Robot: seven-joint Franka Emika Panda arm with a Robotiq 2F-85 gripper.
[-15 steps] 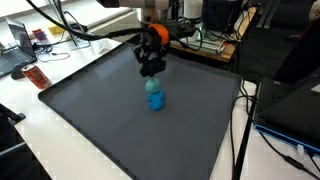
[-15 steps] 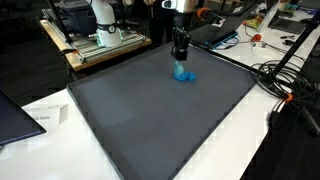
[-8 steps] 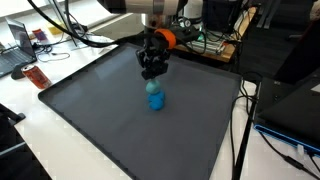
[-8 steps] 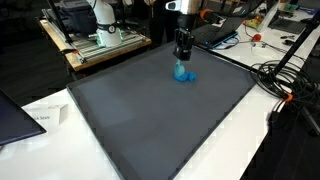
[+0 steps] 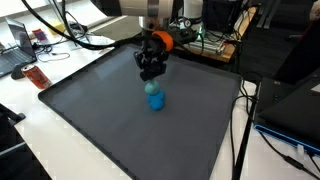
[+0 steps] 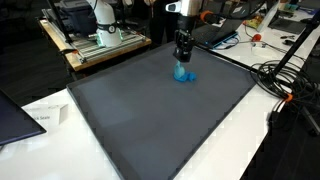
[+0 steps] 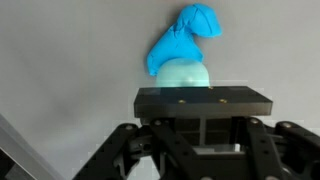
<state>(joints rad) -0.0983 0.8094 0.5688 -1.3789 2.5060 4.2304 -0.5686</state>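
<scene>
**A:** What takes up most of the scene?

**B:** A large dark grey rectangular mat (image 5: 100, 125) on a white table (image 6: 250, 135). The white robot arm (image 5: 138, 8) reaches in over it.

**A:** And the black gripper (image 5: 150, 72)?

**B:** It points straight down. Its fingers are about half open.

**A:** Clamped on something?

**B:** Yes, on a pale teal rounded thing. The small bright blue soft figure stands on the mat directly beneath it. In the wrist view the teal thing meets the fingers' edge.
</scene>
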